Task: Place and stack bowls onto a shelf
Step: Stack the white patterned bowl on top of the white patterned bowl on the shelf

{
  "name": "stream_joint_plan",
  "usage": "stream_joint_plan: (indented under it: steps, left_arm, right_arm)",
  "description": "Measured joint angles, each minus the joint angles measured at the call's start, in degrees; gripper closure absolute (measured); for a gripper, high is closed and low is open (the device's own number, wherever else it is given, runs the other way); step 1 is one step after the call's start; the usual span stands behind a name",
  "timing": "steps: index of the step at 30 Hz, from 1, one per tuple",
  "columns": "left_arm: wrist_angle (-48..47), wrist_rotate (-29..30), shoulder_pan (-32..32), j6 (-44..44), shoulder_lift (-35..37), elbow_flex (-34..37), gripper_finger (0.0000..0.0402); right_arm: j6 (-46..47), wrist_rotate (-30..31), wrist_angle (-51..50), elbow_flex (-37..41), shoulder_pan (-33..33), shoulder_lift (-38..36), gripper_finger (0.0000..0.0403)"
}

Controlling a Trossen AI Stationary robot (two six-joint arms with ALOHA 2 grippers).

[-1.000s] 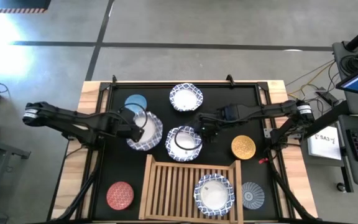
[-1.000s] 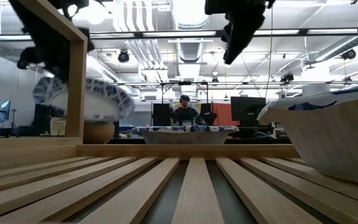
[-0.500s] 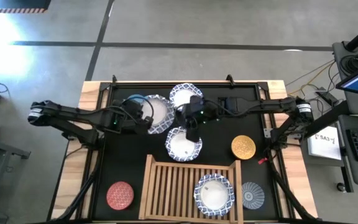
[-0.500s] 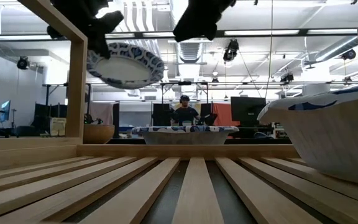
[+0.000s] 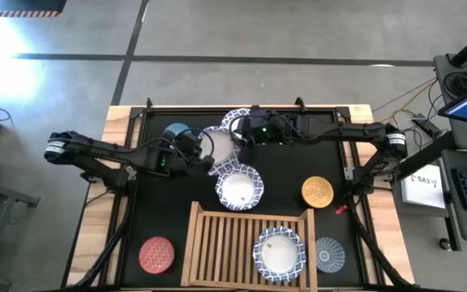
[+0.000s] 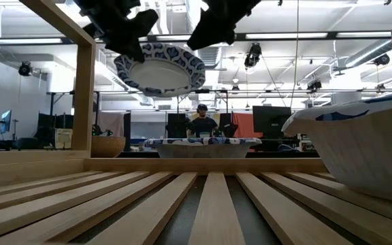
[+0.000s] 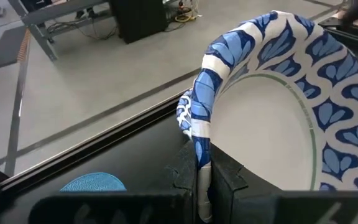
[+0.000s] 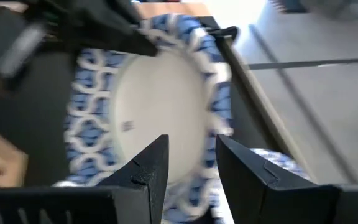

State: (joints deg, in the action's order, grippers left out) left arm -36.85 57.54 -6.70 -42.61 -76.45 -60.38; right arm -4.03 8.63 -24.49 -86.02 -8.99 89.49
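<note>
White bowl [image 7: 272, 130] with blue wavy-patterned rim, yellow bowl [image 5: 317, 191], red bowl [image 5: 156, 254], on a black mat [image 5: 160, 215].

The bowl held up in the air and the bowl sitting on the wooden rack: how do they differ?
The held bowl hangs above the black mat, pinched at its rim by the left end effector; the bowl on the shelf rests on the slats, with no end effector on it. The held bowl is tilted, while the shelf bowl sits level. Both are white with blue-patterned wavy rims.
</note>
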Motion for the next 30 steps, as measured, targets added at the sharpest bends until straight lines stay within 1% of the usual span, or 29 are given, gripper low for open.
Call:
stream_joint_plan:
  steps: [2, 5, 16, 20, 23, 29, 30]
  left_arm:
    - [0.64, 0.00, 0.00, -0.01, -0.02, 0.00, 0.0401]
    - [1.97, -0.01, 0.00, 0.40, 0.22, 0.00, 0.0401]
    - [14.04, -0.45, 0.00, 10.66, 0.62, 0.00, 0.0401]
    - [15.29, -1.51, 0.00, 12.32, 0.64, 0.00, 0.0401]
    - [15.27, -1.51, 0.00, 12.28, 0.64, 0.00, 0.0401]
    - [15.93, -1.56, -0.02, 12.16, 0.64, 0.00, 0.0401]
    - [16.44, -1.57, -0.04, 12.15, 0.64, 0.00, 0.0400]
  right_arm:
    - [-1.16, 1.79, 0.52, 0.00, -0.21, 0.00, 0.0280]
    - [-1.15, 1.68, 0.91, -0.02, -0.38, 0.09, 0.0280]
    - [-1.57, 1.78, 0.89, 0.00, -0.56, 0.20, 0.0280]
    - [-1.53, 1.92, 0.81, 0.00, -0.56, 0.20, 0.0282]
    - [-0.59, 1.94, 0.79, 0.00, -0.56, 0.20, 0.0301]
    - [-0.86, 2.44, 0.76, 0.00, -0.66, 0.20, 0.0382]
    - [-0.88, 2.42, 0.80, 0.00, -0.68, 0.20, 0.0387]
